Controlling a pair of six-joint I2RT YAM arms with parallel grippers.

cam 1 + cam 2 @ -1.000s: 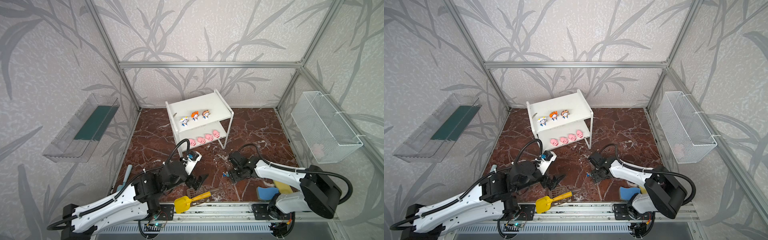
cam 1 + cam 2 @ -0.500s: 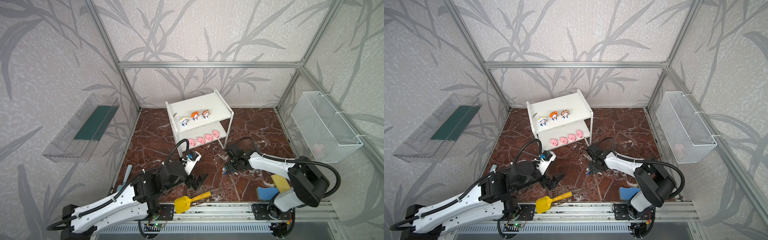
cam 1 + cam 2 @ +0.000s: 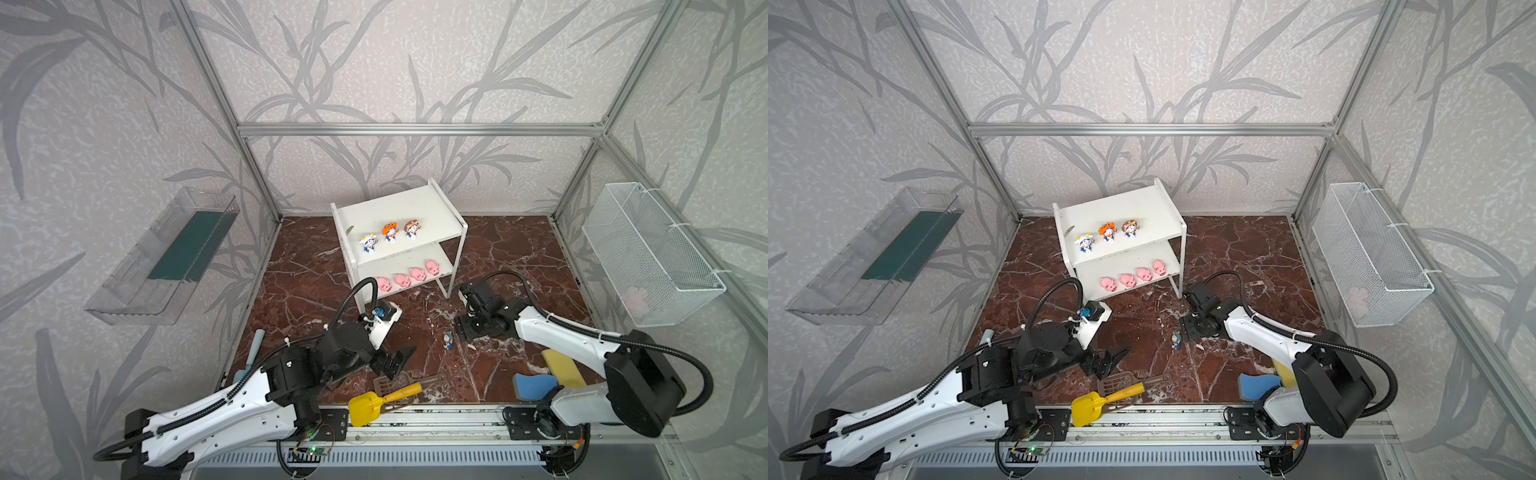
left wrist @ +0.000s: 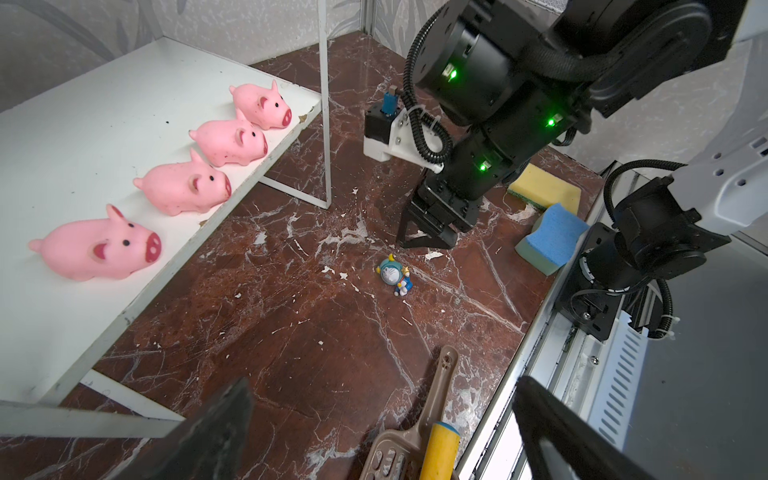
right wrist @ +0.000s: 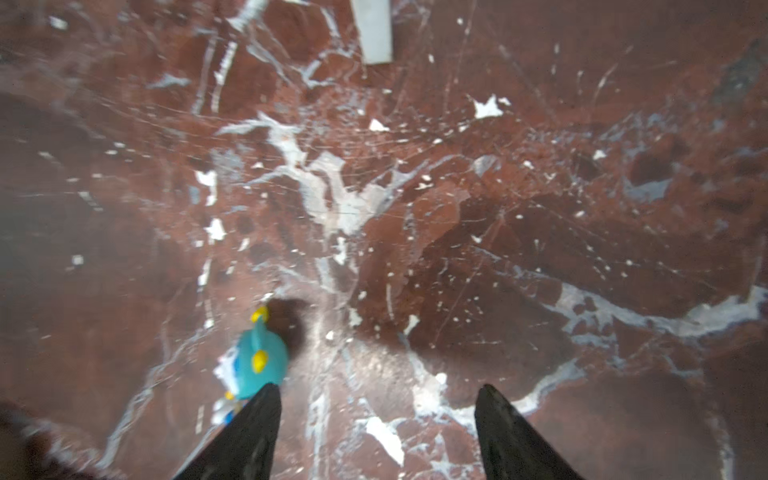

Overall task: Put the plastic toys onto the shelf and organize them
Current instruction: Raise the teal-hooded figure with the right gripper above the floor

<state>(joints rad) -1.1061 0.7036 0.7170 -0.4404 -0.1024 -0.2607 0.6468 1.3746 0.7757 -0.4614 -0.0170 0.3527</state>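
The white shelf point(image 3: 424, 203) stands at the back centre. Its top board carries three figurines, white point(image 3: 368, 243), orange point(image 3: 390, 232) and brown point(image 3: 411, 228). Several pink pigs point(image 3: 402, 280) line the lower board point(image 4: 83, 137). A teal figurine point(image 3: 448, 340) point(image 4: 394, 274) lies on the marble floor. My right gripper point(image 3: 464, 332) point(image 5: 378, 390) points down just right of it, open. The figurine point(image 5: 259, 361) sits outside the jaws, just clear of the fingers. My left gripper point(image 3: 395, 361) point(image 4: 384, 395) hangs open and empty near the front.
A yellow scoop point(image 3: 378, 405) and a brown slotted scoop point(image 3: 399, 382) lie at the front edge below the left gripper. Blue point(image 3: 532, 384) and yellow point(image 3: 563, 365) sponges sit front right. A wire basket point(image 3: 648, 257) hangs on the right wall, a clear tray point(image 3: 166, 257) on the left.
My right gripper has shifted a little away from the front edge, toward the shelf, and its jaws have narrowed slightly. The teal figurine has shifted and turned a little, and the left arm has stayed put.
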